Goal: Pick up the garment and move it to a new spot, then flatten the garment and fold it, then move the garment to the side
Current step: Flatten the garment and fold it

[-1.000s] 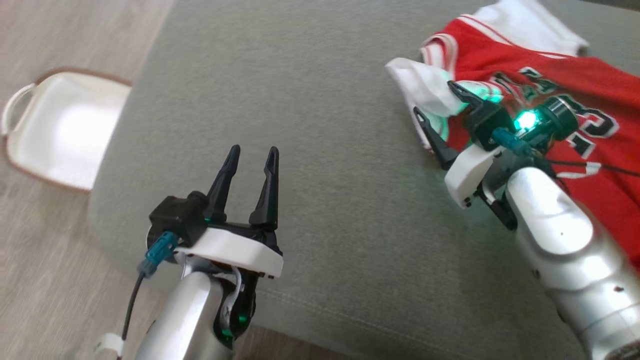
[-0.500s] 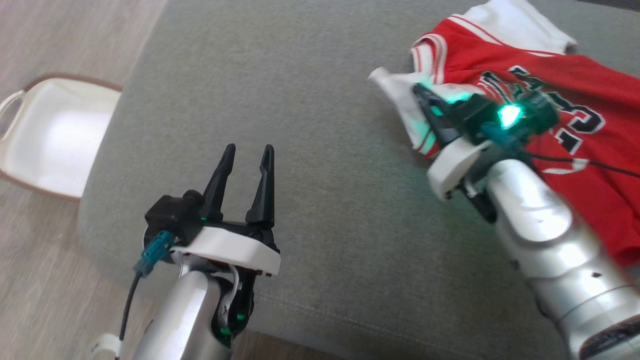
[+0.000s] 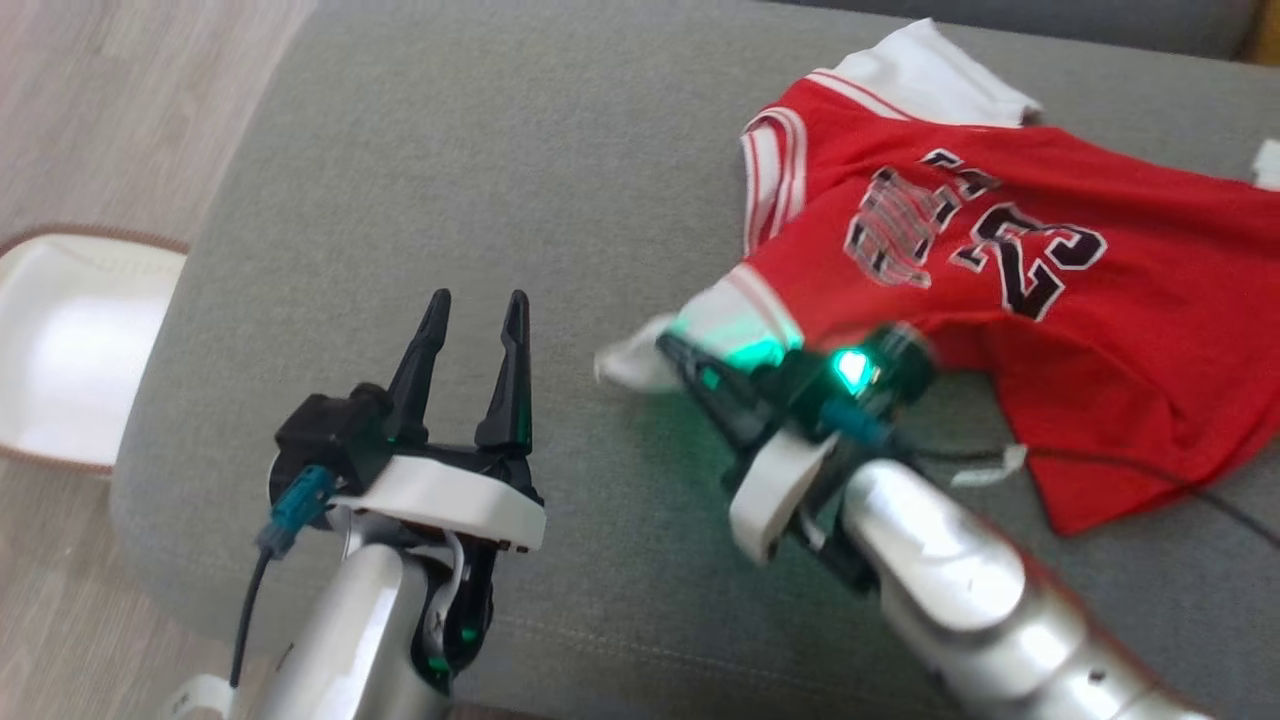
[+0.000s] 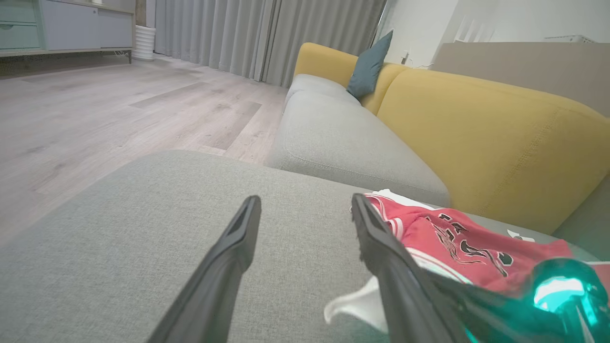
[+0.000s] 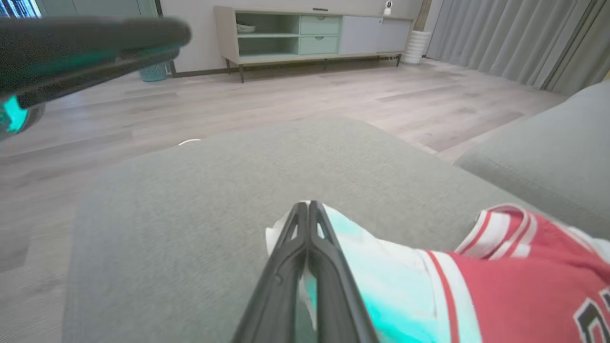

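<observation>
Nearest, on the left, the left end effector (image 3: 478,300) (image 4: 306,200) hangs over the near part of the grey seat cushion (image 3: 500,150). Its two dark fingers are spread wide and there is nothing between them.

Just to its right, a little farther in, the right end effector (image 3: 672,347) (image 5: 305,205) has its fingers pressed tight together, pinching the white sleeve (image 3: 625,362) (image 5: 381,267) of the garment (image 3: 1100,330) (image 4: 429,233) (image 5: 514,295). A green light on the wrist tints that sleeve.

From the pinched sleeve the garment spreads to the right and farther back across the same cushion. It lies rumpled rather than flat, chest side up, with dark white-edged lettering and a number showing. The striped neck trim stands at its left edge, and the other white sleeve lies at the far side.

Out on the wooden floor (image 3: 100,100) to the left sits a white basket (image 3: 60,350) with a brown rim.

Farther back, the left wrist view shows a yellow sofa back (image 4: 476,133) with a teal pillow (image 4: 369,66) and grey curtains (image 4: 267,33). The right wrist view shows a low sideboard (image 5: 310,38) against the far wall.
</observation>
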Robot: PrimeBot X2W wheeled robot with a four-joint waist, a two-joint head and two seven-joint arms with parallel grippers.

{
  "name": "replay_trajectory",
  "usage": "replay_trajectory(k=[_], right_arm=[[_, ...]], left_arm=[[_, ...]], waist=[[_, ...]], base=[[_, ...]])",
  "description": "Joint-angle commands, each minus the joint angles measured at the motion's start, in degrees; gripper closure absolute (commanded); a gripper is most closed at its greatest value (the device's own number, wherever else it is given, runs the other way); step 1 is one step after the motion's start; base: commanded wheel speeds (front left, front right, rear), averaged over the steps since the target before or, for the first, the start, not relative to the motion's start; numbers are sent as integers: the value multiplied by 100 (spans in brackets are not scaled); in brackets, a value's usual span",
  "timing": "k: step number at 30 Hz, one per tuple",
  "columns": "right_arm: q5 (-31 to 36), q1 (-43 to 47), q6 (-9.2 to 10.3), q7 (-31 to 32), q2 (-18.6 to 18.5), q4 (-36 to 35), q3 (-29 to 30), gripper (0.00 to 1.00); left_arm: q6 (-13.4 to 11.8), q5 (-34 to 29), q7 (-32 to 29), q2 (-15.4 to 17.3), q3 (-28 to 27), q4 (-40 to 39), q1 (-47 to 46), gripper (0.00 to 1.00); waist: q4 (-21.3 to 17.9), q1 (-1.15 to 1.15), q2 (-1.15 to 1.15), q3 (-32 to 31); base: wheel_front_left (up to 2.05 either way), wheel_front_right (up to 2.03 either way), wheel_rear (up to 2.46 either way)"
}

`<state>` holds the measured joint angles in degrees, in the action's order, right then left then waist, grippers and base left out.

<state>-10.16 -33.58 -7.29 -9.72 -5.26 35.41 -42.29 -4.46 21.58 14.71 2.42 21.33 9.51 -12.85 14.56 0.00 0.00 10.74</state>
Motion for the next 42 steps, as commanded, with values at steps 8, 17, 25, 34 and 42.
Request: replay_trajectory(k=[8,17,25,34,42], right_arm=[[-325,464,-20,248,143,-660,-260,0],[50,1290,-20,264,31,-1356,906,0],[593,2563,-20,199,138,-2387,2623,0],[816,2883,-20,209,234,-2940,3319,0],[729,2829,-20,199,237,-3061,3392,0]], left_arm=[[51,-146,29,45,-357,-173,98,0],[92,-214,29,45,-465,-186,205,0],[163,-310,29,45,-520,-145,232,0],[38,-756,18,118,-673,775,14,0],[-265,-995,-121,336,-753,1891,-552,0]], waist=[[-545,0,0,-228],[-1163,0,0,-414],[-1590,0,0,-411],[-1894,0,0,-240],[-1967,0,0,-35]], base=[[0,0,0],[0,0,0],[0,0,0],[0,0,0],[0,0,0]])
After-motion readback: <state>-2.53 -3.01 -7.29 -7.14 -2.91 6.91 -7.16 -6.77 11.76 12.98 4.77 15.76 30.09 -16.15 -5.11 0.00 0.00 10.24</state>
